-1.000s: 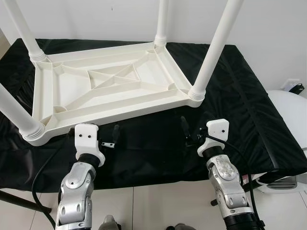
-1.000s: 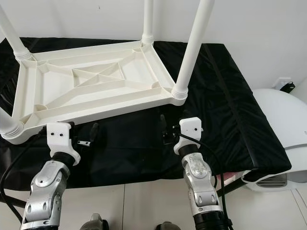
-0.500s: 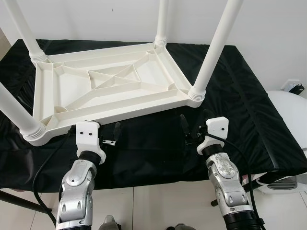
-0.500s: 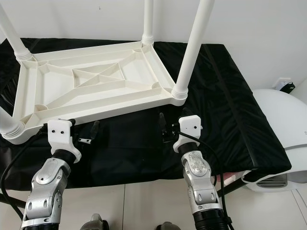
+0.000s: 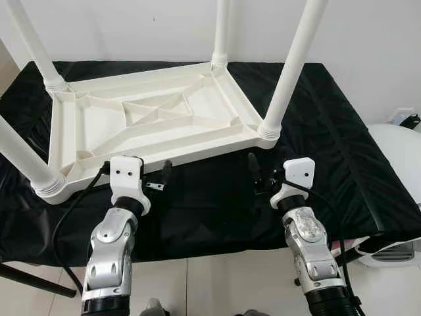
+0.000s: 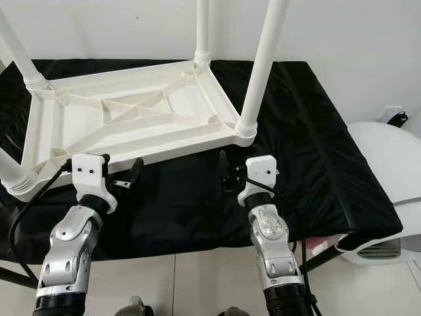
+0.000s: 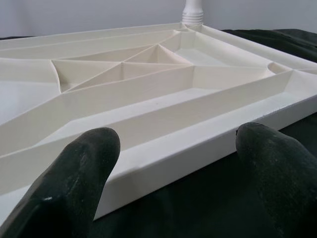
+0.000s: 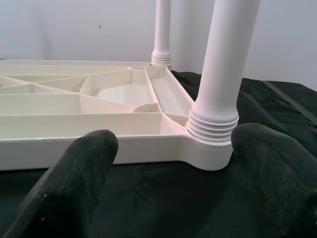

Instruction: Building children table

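Presently listed:
Children's table (image 5: 151, 122): white plastic, upside down on the black cloth (image 5: 329, 138), ribbed underside up, legs upright.
Left end effector (image 5: 158, 183): fingers spread wide, empty, just before the table's near edge.
Right end effector (image 5: 262, 176): fingers spread wide, empty, facing the near right leg (image 5: 289, 72).

Black-covered surface (image 5: 329, 131), perhaps a bed, with upturned white children's table (image 5: 151, 125) directly on it, legs up.

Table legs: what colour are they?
White, matching the upturned tabletop; the near right leg shows it best in the right wrist view.
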Robot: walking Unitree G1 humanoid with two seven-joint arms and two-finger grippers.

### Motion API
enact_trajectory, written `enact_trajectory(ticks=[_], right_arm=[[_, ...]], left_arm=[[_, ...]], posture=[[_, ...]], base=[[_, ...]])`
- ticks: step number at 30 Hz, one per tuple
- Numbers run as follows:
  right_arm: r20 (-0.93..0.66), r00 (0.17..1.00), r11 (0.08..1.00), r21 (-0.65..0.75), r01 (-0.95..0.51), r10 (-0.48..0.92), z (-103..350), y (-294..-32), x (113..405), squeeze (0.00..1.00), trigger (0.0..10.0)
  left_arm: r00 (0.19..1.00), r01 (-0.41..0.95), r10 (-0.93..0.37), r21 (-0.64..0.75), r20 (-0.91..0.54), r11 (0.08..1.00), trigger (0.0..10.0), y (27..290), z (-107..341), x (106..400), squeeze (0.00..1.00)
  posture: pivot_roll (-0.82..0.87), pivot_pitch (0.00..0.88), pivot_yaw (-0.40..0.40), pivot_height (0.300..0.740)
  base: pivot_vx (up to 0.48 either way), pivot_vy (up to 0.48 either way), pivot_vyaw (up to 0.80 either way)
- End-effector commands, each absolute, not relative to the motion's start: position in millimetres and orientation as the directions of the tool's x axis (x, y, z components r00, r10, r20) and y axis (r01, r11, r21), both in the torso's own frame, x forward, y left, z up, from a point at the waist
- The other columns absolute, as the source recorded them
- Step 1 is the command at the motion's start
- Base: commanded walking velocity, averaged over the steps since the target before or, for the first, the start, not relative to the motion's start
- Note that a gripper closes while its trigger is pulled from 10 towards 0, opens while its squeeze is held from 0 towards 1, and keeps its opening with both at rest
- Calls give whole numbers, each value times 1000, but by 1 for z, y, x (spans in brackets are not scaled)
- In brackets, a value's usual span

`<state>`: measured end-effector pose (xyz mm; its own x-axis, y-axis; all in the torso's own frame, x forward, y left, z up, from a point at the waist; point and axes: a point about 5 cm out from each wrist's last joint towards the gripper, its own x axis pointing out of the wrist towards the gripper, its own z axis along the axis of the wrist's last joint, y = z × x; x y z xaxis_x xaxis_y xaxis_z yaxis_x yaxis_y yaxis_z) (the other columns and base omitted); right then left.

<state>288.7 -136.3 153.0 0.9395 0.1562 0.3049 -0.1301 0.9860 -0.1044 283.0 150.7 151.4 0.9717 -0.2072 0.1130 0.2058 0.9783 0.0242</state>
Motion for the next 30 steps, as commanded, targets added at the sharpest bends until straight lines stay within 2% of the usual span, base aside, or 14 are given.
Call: enact_trajectory(ticks=[1, 12, 30], right_arm=[[306, 942, 988, -101, -115, 141, 151, -137, 288, 0, 10000], [307, 940, 988, -95, -124, 147, 151, -134, 290, 0, 10000], [301, 938, 984, -101, -146, 170, 150, -134, 295, 0, 10000]], left_arm=[[992, 81, -80, 0, 92, 997, 10000, 156, 147, 285, 0], [992, 64, -64, 5, 106, 998, 10000, 159, 150, 286, 0], [997, -16, 15, 13, 76, 1000, 10000, 170, 134, 270, 0]], posture=[[33, 75, 24, 740], [57, 80, 8, 740], [80, 81, -22, 740]], base=[[0, 0, 0], [0, 0, 0], [0, 0, 0]])
